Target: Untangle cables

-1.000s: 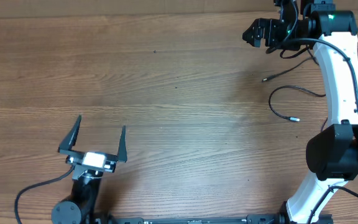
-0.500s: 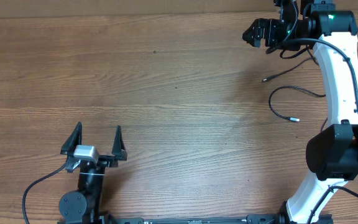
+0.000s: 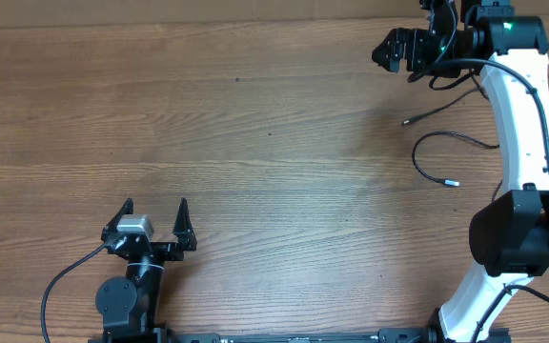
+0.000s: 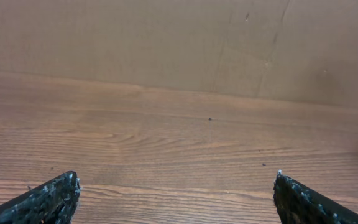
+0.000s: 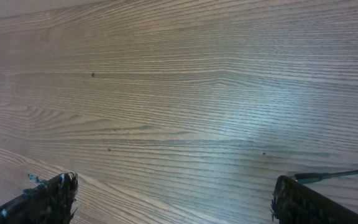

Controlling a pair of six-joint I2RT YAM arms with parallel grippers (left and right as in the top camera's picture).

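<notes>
The thin black cords with small plug ends (image 3: pixel 443 179) are found lying slack on the brown wood-grain table (image 3: pixel 255 124), just to the left of the white right arm (image 3: pixel 518 124); two loose ends are fanned apart, while the rest is hidden under that arm, so it cannot be told whether a knot remains. The right gripper (image 3: pixel 394 55) is held at the far tip of the white arm, its jaws spread wide over bare wood with nothing pinched; one cord end (image 5: pixel 334 175) is caught at the edge of its wrist view, so a reach for the cords is judged likely. The left gripper (image 3: pixel 154 206) is likewise spread and empty, placed well apart from the white arm, presumably so that room is left
</notes>
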